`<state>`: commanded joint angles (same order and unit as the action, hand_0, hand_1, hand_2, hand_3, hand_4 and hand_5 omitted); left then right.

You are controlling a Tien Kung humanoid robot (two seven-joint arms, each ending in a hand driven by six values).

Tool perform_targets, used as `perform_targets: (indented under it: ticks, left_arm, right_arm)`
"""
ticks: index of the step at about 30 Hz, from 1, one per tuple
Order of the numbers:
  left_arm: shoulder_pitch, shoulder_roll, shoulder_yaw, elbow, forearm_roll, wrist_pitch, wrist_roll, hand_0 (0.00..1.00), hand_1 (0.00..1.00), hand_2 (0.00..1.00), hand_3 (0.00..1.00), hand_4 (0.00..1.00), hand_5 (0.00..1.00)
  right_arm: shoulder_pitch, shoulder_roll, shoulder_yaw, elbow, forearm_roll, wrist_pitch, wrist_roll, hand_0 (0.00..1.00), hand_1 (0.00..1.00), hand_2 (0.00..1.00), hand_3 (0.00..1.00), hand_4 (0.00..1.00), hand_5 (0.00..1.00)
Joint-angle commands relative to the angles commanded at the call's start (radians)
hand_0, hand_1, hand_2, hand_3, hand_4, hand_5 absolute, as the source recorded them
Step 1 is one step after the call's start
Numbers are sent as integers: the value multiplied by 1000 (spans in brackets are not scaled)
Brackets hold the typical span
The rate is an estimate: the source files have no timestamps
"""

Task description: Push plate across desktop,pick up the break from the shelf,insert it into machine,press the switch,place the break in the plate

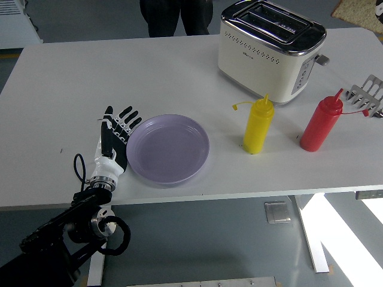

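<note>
Left robot hand [115, 139] open, fingers straight, edge against left rim of the purple plate [168, 149] on the table [72, 84]. Bread [362, 10] at top right corner, mostly cut off; held by right hand, only fingertips visible. Toaster [270, 48] far right, yellow bottle [258, 126] and red bottle [320, 124] in front, metal rack [366, 95] at right edge. Person [175, 17] stands behind the table.

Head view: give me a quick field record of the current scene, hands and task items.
left hand: open, flat against the plate's left rim
plate: lilac, empty, near the front edge
toaster: cream, far right, slots empty
bread: partly visible at the top right corner
rack: metal, empty, at the right edge
bottles: yellow bottle left of red bottle
right hand: only fingertips in view, on the bread
person: standing at the far side
</note>
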<state>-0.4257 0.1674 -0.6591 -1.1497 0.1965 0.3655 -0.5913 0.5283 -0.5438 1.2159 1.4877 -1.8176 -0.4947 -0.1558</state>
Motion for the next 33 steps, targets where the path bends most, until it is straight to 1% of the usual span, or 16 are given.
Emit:
perform_targets:
  ticks: [7,8,9,11,14,15,20,21,26,28,29,33]
  left_arm:
    - [19,19,-85,-39,49,30,-6,819,768,741,722,660,998]
    - [24,24,-101,-47,58,34,-4,819,768,741,722,660,998]
    - [30,31,-120,-59,68,38,-2,819,766,743,721,656,998]
    - [41,41,-155,-77,83,44,1,819,766,743,721,656,998]
    - [58,62,-213,-108,106,54,3,819,766,743,721,656,998]
    - [63,67,-229,-116,111,55,4,817,766,742,721,653,998]
    - [92,90,-308,-161,144,60,12,817,766,742,721,653,998]
    - [100,95,-326,-172,154,62,14,820,765,741,720,653,998]
    - [139,114,-406,-229,212,71,21,820,765,741,720,653,998]
    - [160,126,-444,-255,239,76,29,820,761,735,713,649,997]
    - [164,128,-452,-259,244,77,31,820,761,735,713,649,997]
    - [206,150,-522,-299,264,84,46,818,754,730,708,649,995]
  right_arm:
    - [49,-12,-23,50,119,7,-37,464,489,483,455,192,2]
    - [61,-14,-29,56,137,5,-48,464,489,483,455,192,2]
    - [76,-17,-39,61,160,2,-64,467,487,483,453,169,2]
    - [103,-21,-55,66,203,-2,-88,467,487,483,453,169,2]
    - [156,-20,-90,57,269,-19,-128,467,487,483,453,169,2]
    - [171,-18,-101,52,291,-23,-137,474,488,483,454,151,2]
    - [248,5,-160,0,377,-53,-170,474,488,483,454,151,2]
    - [265,15,-174,-17,393,-61,-176,479,487,483,454,131,2]
    - [330,62,-236,-103,460,-87,-196,479,487,483,454,131,2]
    - [357,85,-264,-145,488,-96,-196,486,487,483,452,130,2]
    - [362,89,-270,-154,494,-98,-196,486,487,483,452,130,2]
    - [403,125,-315,-235,529,-111,-191,489,486,482,452,132,2]
